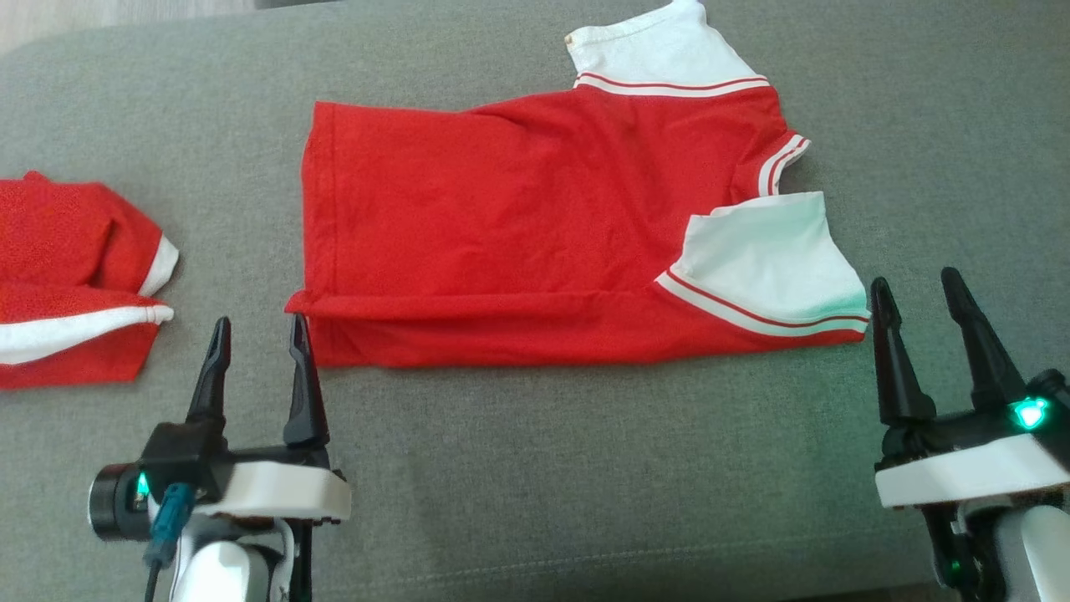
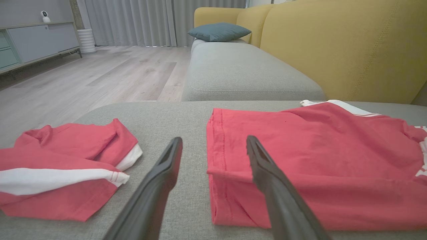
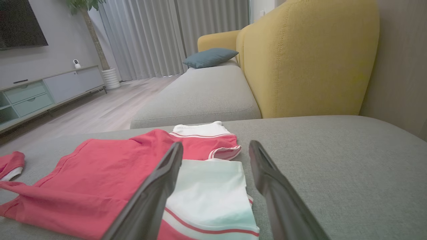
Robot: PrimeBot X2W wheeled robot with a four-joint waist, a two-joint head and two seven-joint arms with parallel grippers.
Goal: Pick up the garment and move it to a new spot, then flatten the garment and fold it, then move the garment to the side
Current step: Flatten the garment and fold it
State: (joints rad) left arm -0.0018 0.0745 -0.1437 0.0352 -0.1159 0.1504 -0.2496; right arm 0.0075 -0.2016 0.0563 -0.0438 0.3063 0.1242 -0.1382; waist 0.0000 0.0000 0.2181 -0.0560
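A red tee w/ white sleeves, the garment (image 1: pixel 518 226), lies spread on the grey sofa seat (image 1: pixel 535 468) btwn the robot's two grippers, hem toward its left, neck and sleeves toward its right. The near long edge is turned up over the body in a narrow strip, and the near white sleeve (image 1: pixel 769 259) is folded in on top of the red cloth; the far sleeve (image 1: pixel 660 50) sticks out at the back. The left gripper (image 1: pixel 259 320) sits at the near hem corner, fingers fully parted and holding nothing; its inner finger crosses the corner of the folded strip, but contact can't be judged. The right gripper (image 1: pixel 914 278) hangs just beside the near sleeve's outer edge, apart from it, fingers likewise parted and empty. A second red-and-white garment (image 1: pixel 67 276) lies bunched at the seat's left end, well apart from the first. In the left wrist view, a yellow backrest (image 2: pixel 333 43) and a blue cushion (image 2: pixel 218 31) show behind.
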